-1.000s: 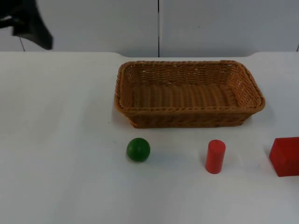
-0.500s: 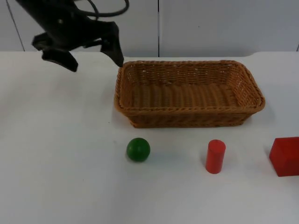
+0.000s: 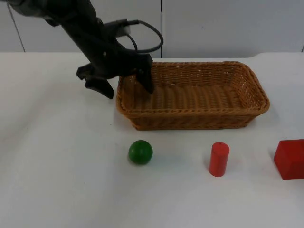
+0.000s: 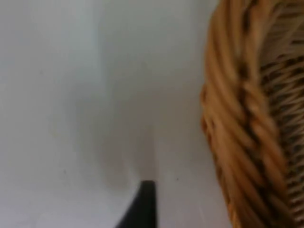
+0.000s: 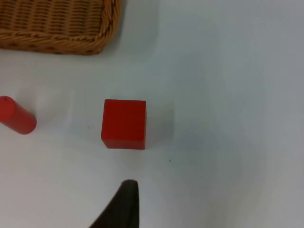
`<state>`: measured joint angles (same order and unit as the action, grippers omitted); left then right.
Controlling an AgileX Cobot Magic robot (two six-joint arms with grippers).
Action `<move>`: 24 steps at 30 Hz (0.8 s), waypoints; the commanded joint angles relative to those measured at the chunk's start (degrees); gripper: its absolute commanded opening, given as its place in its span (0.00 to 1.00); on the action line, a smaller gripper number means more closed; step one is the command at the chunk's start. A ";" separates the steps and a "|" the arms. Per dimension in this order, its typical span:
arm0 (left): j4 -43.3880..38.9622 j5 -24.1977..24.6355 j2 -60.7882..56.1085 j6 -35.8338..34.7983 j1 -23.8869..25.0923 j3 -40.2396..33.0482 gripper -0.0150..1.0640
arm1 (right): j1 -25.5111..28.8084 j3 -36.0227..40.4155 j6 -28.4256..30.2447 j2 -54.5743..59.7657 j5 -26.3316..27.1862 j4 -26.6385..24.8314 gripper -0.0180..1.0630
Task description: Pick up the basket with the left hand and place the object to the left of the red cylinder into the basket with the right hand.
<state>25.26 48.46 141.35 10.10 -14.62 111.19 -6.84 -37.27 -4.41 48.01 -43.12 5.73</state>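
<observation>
A woven brown basket [image 3: 190, 116] stands at the back middle of the white table. My left gripper [image 3: 124, 85] is open and straddles the basket's left rim, one finger inside and one outside; that rim [image 4: 237, 118] is close up in the left wrist view. In front of the basket lie a green ball [image 3: 140, 152] and, to its right, an upright red cylinder [image 3: 219, 159]. My right gripper [image 5: 126, 206] waits above the table near the red cube [image 5: 124, 123], with the red cylinder [image 5: 16, 119] and a basket corner [image 5: 57, 40] also in its wrist view.
The red cube [image 3: 289, 159] sits at the right edge of the top view, right of the cylinder. Bare white table lies left of the basket and along the front. A grey partition wall [image 3: 213, 23] closes the back.
The left arm has swung in from the upper left corner, moving down and right, and its open gripper now sits over the basket's left rim. The objects have not moved.
</observation>
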 commanded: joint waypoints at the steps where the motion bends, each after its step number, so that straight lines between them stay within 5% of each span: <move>1: 1.27 0.39 0.42 -0.49 -0.30 0.53 0.75 | 0.33 0.33 0.19 -0.01 0.71 0.16 0.99; 4: 1.38 0.49 0.66 -0.49 -0.30 0.53 0.44 | 0.33 0.33 0.19 -0.01 0.77 0.16 0.99; 5: 1.38 0.49 0.66 -0.49 -0.30 0.53 0.44 | 0.33 0.33 0.19 -0.01 0.77 0.16 0.99; 8: 3.13 0.21 0.66 -0.49 -0.30 1.11 0.05 | 0.33 0.33 0.19 -0.01 1.00 0.16 0.99; 9: 3.90 -0.25 0.66 -0.49 -0.30 1.11 0.01 | 0.33 0.33 0.19 -0.01 1.00 0.16 0.99; 19: 16.16 -4.62 -2.26 -0.49 -0.18 1.25 0.01 | 0.33 0.33 0.19 -0.01 1.09 0.16 0.99; 24: 17.33 -1.11 -6.77 -2.49 0.57 5.04 0.01 | 0.33 0.33 0.19 -0.01 1.14 0.16 0.99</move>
<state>39.19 45.97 138.27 9.22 -14.49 114.15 -6.84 -37.27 -4.41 48.01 -42.53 5.73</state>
